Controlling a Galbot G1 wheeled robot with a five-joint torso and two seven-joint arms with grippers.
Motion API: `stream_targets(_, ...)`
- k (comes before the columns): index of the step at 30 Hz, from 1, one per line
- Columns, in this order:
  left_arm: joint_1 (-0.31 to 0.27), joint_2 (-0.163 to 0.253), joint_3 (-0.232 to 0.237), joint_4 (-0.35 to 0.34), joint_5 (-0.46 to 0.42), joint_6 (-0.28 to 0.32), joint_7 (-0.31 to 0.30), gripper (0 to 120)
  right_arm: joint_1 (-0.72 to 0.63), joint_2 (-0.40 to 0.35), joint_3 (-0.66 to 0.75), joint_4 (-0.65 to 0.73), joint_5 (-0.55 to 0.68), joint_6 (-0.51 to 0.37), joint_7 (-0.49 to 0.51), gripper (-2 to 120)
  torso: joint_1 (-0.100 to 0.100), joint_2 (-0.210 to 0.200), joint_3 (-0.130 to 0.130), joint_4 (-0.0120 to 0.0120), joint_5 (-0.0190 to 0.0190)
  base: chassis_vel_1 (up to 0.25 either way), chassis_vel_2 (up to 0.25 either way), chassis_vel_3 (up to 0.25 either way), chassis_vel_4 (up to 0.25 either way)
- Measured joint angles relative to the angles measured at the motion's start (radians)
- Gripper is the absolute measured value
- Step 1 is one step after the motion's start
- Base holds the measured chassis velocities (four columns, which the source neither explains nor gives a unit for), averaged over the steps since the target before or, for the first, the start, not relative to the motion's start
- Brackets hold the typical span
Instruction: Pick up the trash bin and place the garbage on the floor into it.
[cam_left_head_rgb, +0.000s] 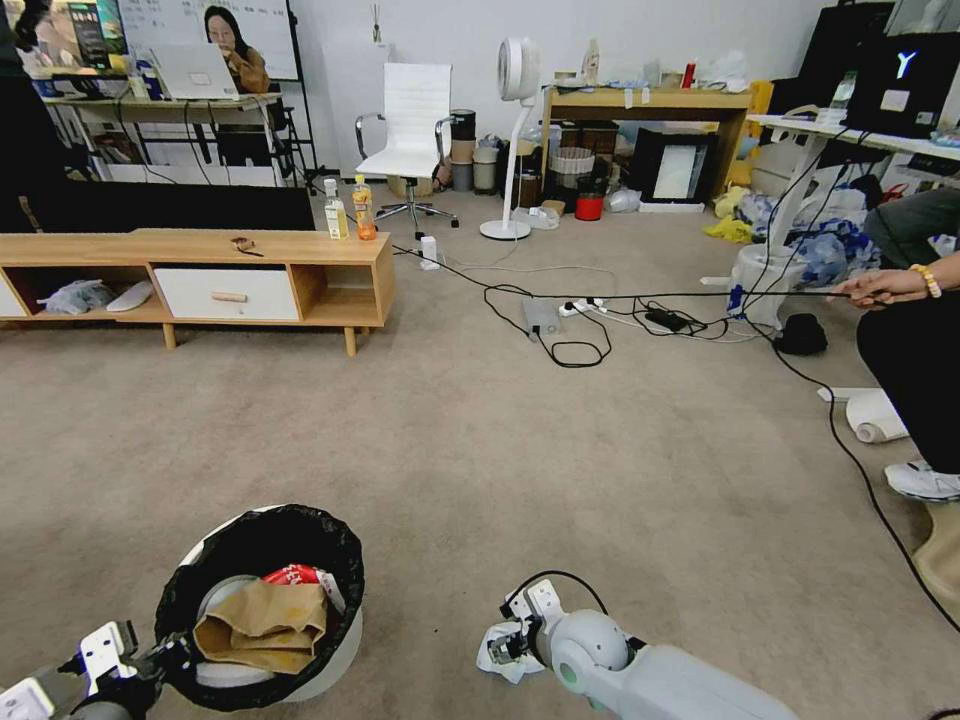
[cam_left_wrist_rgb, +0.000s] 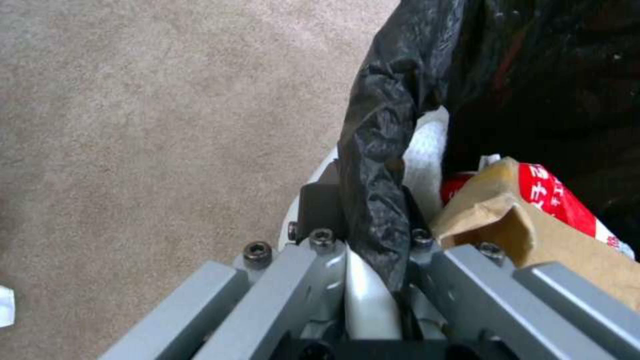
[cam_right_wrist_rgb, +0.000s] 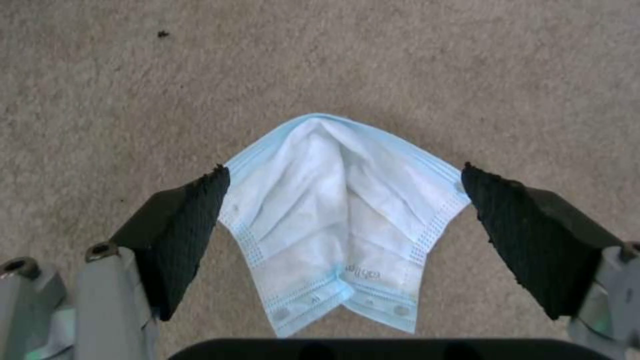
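The trash bin (cam_left_head_rgb: 335, 650), white with a black bag over its rim, hangs low at the near left. My left gripper (cam_left_head_rgb: 165, 655) is shut on its rim, with the bag (cam_left_wrist_rgb: 380, 140) pinched between the fingers (cam_left_wrist_rgb: 320, 210). A brown paper bag (cam_left_head_rgb: 262, 625) and a red-white carton (cam_left_head_rgb: 300, 575) lie inside. One piece of garbage, a pale blue face mask (cam_right_wrist_rgb: 340, 215), lies flat on the carpet floor (cam_left_head_rgb: 600, 450). My right gripper (cam_left_head_rgb: 505, 645) hovers just above it, open. Its black pads (cam_right_wrist_rgb: 190, 220) stand on either side of the mask (cam_left_head_rgb: 495, 655).
A low wooden cabinet (cam_left_head_rgb: 200, 270) with two drink bottles stands at the far left. Black cables and a power strip (cam_left_head_rgb: 560, 320) cross the carpet ahead. A paper roll (cam_left_head_rgb: 875, 415) lies at the right. A fan (cam_left_head_rgb: 515, 130) and a white chair (cam_left_head_rgb: 410, 130) stand farther back.
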Motion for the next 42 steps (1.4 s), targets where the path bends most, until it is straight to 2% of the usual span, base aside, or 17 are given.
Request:
stream_targets(6, 0.001, -0.001, 0.001, 0.0, 0.001, 0.0, 0.0, 3, -0.002, 0.008, 0.0, -0.017, -0.012, 0.01, -0.009, 90, 0.0, 0.0, 0.0, 0.0, 0.0, 0.0, 0.0, 0.0, 0.0)
stream_targets(11, 0.001, -0.003, 0.004, 0.0, 0.004, -0.001, 0.0, 3, -0.004, 0.022, 0.0, -0.038, -0.022, 0.021, -0.016, 85, 0.0, 0.0, 0.0, 0.0001, 0.0, 0.0, 0.0, 0.0, 0.0)
stream_targets(19, 0.002, -0.006, 0.009, 0.0, 0.005, -0.002, 0.0, 3, -0.009, 0.056, -0.008, -0.095, -0.062, 0.052, -0.038, 62, 0.0, 0.0, 0.0, 0.0001, 0.0001, 0.0, 0.0, 0.0, 0.0)
stream_targets(42, 0.002, -0.013, 0.027, 0.004, 0.014, -0.004, 0.0, 3, -0.031, 0.089, -0.009, -0.198, -0.128, 0.093, -0.079, 54, 0.0, 0.0, 0.0, -0.0002, -0.0002, 0.0, 0.0, 0.0, 0.0)
